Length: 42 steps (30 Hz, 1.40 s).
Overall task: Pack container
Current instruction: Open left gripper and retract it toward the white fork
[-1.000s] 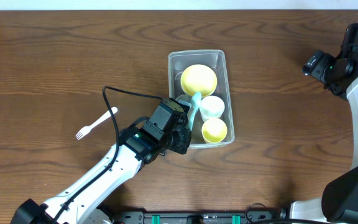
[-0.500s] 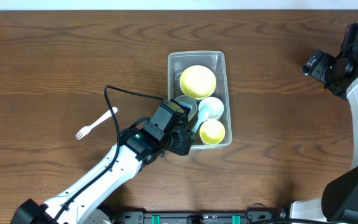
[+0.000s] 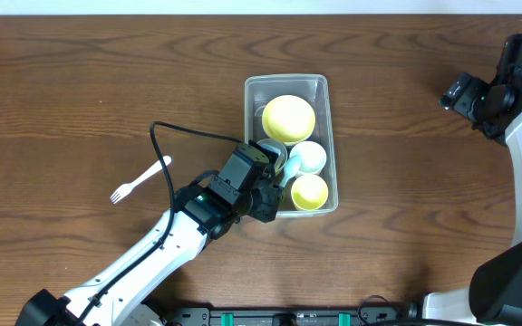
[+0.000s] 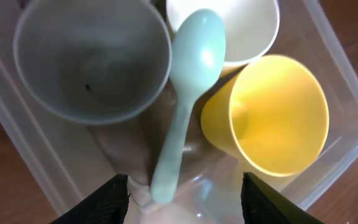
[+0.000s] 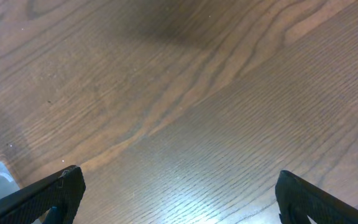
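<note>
The container (image 3: 286, 79) is a clear tub at mid table. Inside it are a yellow bowl (image 3: 288, 117), a white cup (image 3: 310, 158), a yellow cup (image 3: 311, 191) and a grey cup (image 3: 270, 150). In the left wrist view, a pale green spoon (image 4: 188, 93) lies between the grey cup (image 4: 92, 59) and the yellow cup (image 4: 272, 118), its bowl against the white cup (image 4: 241, 28). My left gripper (image 4: 185, 202) hangs open over the tub's near end, the spoon's handle lying loose between its fingers. My right gripper (image 5: 185, 196) is open above bare wood, far right.
A white plastic fork (image 3: 140, 179) lies on the wooden table (image 3: 80, 100) left of the left arm (image 3: 198, 213). The right arm (image 3: 483, 95) is at the table's right edge. The left arm's black cable (image 3: 175, 134) loops beside the tub.
My left gripper has opened and let go of the spoon, which has dropped from upright to lying among the cups. The right arm has not moved.
</note>
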Each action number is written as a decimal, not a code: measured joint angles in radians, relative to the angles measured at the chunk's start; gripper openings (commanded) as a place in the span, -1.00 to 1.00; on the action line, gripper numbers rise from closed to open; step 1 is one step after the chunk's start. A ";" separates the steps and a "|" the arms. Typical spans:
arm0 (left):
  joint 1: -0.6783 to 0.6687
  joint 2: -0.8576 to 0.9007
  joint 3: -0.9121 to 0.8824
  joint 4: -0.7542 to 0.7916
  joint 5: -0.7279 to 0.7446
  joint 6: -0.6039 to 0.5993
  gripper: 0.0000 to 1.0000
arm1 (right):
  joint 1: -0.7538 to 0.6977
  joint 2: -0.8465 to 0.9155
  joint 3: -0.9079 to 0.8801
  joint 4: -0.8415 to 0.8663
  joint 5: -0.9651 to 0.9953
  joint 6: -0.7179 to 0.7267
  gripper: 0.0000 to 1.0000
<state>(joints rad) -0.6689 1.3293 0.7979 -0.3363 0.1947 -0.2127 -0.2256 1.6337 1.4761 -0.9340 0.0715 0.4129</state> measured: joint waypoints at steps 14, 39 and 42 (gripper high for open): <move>0.119 -0.119 0.015 -0.025 -0.129 0.004 0.20 | 0.000 0.000 0.000 0.000 0.000 0.000 0.99; 0.707 0.024 0.052 -0.235 -0.371 -0.065 0.96 | 0.000 0.000 0.000 0.000 0.000 0.000 0.98; 0.726 0.068 0.052 -0.213 -0.387 -0.023 0.96 | 0.000 0.000 0.000 0.000 0.000 0.000 0.99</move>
<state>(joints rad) 0.0566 1.3972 0.8497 -0.5495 -0.1925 -0.2359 -0.2256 1.6337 1.4761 -0.9344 0.0715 0.4129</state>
